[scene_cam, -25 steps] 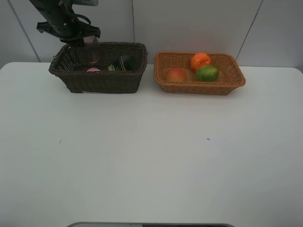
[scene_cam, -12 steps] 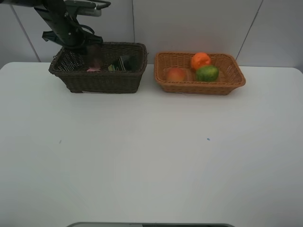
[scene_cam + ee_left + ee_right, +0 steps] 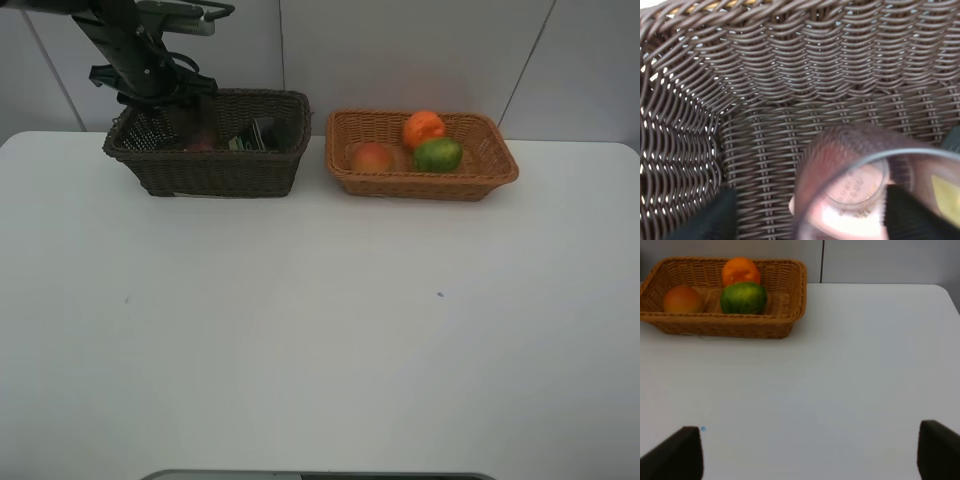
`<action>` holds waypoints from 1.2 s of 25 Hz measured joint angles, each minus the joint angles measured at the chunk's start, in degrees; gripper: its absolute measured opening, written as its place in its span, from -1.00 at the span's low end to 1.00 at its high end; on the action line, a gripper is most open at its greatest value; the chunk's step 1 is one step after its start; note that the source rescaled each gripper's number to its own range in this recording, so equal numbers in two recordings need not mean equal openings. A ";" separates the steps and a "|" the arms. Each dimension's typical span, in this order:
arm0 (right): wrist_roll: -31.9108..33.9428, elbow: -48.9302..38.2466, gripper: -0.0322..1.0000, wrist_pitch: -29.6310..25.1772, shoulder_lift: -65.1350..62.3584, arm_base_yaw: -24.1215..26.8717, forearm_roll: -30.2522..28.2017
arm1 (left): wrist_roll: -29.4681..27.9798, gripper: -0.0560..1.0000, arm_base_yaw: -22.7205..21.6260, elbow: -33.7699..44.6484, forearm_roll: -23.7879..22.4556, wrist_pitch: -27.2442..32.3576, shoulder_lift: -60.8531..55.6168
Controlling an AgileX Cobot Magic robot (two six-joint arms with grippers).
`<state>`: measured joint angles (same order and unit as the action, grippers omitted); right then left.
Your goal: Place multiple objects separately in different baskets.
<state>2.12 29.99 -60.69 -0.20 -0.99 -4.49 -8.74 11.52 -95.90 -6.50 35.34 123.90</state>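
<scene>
Wicker dk-brown basket (image 3: 215, 165) = landmark | L gripper (image 3: 807, 212) inside it, jaws apart, purple-pink cup (image 3: 855, 185) betw fingers, grip unclear | green bottle (image 3: 262, 133) in same basket | orange (image 3: 423, 128), red-orange fruit (image 3: 372, 157), green fruit (image 3: 437, 154) in lt basket (image 3: 420, 180) beside it | R gripper (image 3: 807, 450) spread wide, holding nothing

The high cam sits out front and up, looking down across the white table (image 3: 320, 330) at both baskets by the back wall. Left wrist cam is jammed right inside the deep dark brown wicker basket (image 3: 790, 75), so close it's mostly weave, with what I think is a blurry cup. Right wrist cam hangs low over the table, facing the shallow orange-brown wicker basket (image 3: 785, 305), also in the high view.
</scene>
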 joint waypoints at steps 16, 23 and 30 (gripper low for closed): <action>0.00 0.00 0.69 0.00 0.00 0.00 0.00 | -1.06 1.00 0.00 0.00 0.00 10.98 -11.19; 0.00 0.00 0.69 0.00 0.00 0.00 0.00 | 3.99 1.00 0.00 0.17 2.00 21.31 -18.16; 0.00 0.00 0.69 0.00 0.00 0.00 0.00 | 3.49 1.00 -0.82 12.40 2.35 19.69 -32.58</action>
<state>2.12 29.99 -60.69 -0.20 -0.99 -4.49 -5.25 10.70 -83.50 -4.15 55.03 91.32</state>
